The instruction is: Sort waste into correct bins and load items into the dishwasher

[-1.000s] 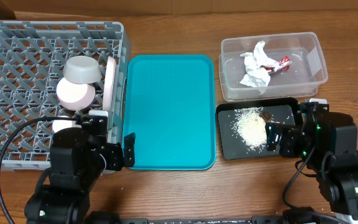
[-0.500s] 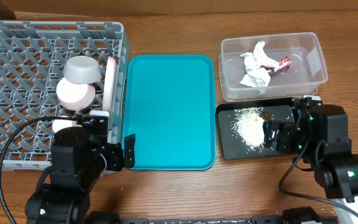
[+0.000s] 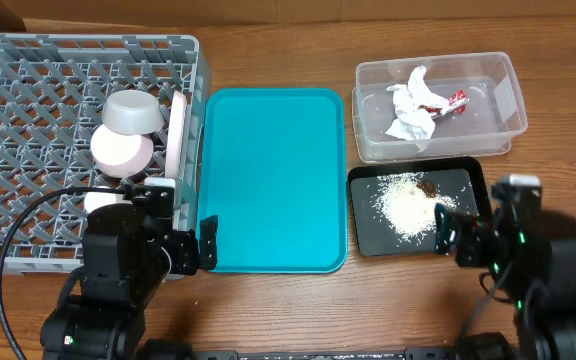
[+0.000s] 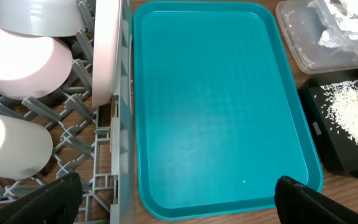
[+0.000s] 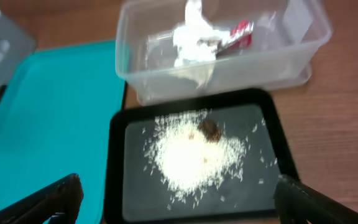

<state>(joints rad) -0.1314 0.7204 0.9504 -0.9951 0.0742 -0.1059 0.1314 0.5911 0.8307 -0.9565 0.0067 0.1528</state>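
Note:
The grey dishwasher rack (image 3: 28, 60) at the left holds a grey bowl (image 3: 133, 112), a pink bowl (image 3: 121, 152), a white cup (image 3: 103, 202) and a white plate (image 3: 177, 135) on edge. A clear bin (image 3: 508, 90) contains the crumpled napkin (image 3: 411, 108) and red wrapper (image 3: 456, 101). Rice (image 3: 403, 205) with a brown bit (image 3: 428, 187) lies in the black tray bin (image 3: 368, 228). My left gripper (image 3: 186, 245) hangs open and empty over the rack's near right corner. My right gripper (image 3: 465, 238) is open and empty at the black tray's near right corner.
A teal serving tray (image 3: 273, 180) lies bare between the rack and the bins. Bare wooden table (image 3: 268, 310) runs along the near edge. In the right wrist view the rice (image 5: 194, 155) sits ahead of the open fingers, the clear bin (image 5: 291, 56) beyond it.
My right arm has drawn back toward the near table edge, uncovering more of the black tray. The left arm and all objects have stayed put.

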